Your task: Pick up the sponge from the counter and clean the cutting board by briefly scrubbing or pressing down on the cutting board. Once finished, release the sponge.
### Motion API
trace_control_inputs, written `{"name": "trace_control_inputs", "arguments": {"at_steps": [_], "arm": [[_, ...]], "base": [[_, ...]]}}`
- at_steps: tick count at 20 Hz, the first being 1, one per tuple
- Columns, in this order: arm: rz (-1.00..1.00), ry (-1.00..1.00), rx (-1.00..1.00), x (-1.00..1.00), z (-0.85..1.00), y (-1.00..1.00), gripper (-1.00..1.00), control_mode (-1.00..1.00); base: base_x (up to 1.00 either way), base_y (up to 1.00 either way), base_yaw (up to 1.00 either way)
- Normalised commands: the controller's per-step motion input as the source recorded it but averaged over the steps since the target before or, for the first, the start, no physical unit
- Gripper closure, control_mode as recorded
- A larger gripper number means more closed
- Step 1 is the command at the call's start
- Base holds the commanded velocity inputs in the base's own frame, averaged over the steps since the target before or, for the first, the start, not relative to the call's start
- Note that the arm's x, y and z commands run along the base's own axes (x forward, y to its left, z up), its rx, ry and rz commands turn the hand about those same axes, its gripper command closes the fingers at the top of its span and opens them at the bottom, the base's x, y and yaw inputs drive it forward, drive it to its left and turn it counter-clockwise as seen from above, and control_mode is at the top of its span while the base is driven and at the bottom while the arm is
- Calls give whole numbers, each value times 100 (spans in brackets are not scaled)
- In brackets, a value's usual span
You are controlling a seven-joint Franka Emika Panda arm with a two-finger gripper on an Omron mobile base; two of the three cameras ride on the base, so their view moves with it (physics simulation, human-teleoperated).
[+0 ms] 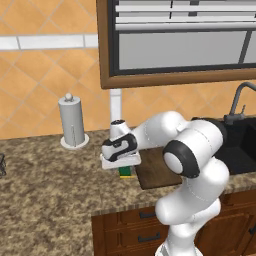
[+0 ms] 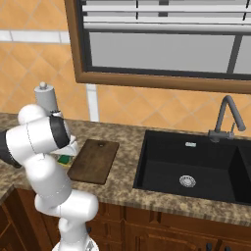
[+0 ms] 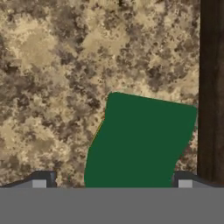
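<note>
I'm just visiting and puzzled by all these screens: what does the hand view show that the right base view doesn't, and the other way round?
Hand view alone: the sponge's green top seen from straight above, lying between the two finger tips, which stand apart on either side of it.

Right base view alone: the black sink, the faucet, the window, the paper towel holder, and the whole cutting board with its small hole.

Both: the speckled counter, the sponge, and the board's dark wood beside it.
</note>
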Motion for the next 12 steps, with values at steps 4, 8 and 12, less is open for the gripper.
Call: {"name": "trace_control_inputs", "arguments": {"at_steps": [4,8,12], "arm": [[-1,0,3,6,0,53,-100,-100],[0,0,0,0,-6,-26,-100,-100],[0,0,0,0,0,2,-100,-100]], "base": [[0,0,0],[0,0,0],[0,0,0]]}}
